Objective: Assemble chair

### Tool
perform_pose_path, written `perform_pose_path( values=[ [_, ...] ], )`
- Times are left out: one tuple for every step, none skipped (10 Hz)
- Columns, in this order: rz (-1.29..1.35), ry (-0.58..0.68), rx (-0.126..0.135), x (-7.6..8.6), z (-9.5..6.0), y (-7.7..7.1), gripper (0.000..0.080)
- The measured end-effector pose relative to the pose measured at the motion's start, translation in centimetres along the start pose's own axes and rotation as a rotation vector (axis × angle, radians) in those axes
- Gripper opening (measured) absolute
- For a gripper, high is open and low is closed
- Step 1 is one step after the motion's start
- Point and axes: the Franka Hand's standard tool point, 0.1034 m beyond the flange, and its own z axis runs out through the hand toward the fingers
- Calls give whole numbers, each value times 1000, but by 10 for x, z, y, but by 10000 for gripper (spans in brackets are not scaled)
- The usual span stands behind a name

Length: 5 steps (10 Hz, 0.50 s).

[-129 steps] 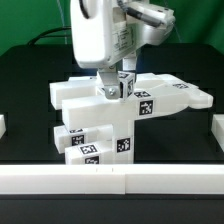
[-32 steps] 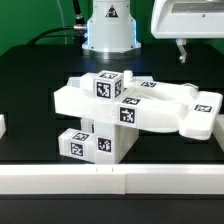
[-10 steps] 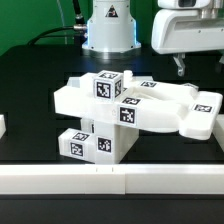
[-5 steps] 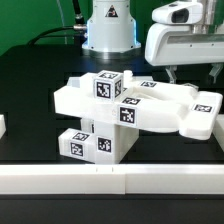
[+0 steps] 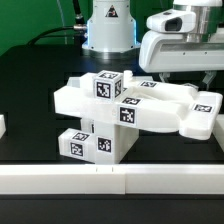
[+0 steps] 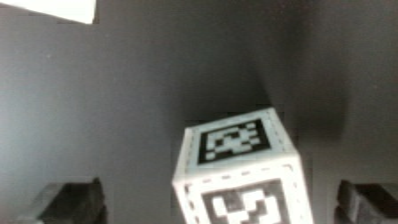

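The wrist view showed the gripper (image 6: 210,203) with fingers (image 6: 71,200) spread, released, straddling a tagged chair block (image 6: 240,165) untouched.

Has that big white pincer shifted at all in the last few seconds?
Yes. The pincer has slid toward the exterior view's left and come lower, closing in on the chair, which has stayed where it was on the table.

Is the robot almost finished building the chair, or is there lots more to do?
Some is done: the white chair parts already sit joined in one blocky stack, with a tagged cube on top. Right now the gripper holds nothing. It hangs low over the table behind the stack on the exterior view's right, and the wrist view shows a tagged block between its spread fingers. It doesn't look like a finished chair yet, so more joining is likely left.
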Motion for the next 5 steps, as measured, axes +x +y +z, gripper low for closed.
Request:
perform_pose_path(
  values=[
    [-1,-2,-1,-1,1,-1,649],
    [-1,-2,-1,-1,1,-1,532],
    [-1,-2,-1,-1,1,-1,397],
    [-1,-1,0,0,1,-1,397],
    [-1,-1,-1,0,1,0,285]
  ],
)
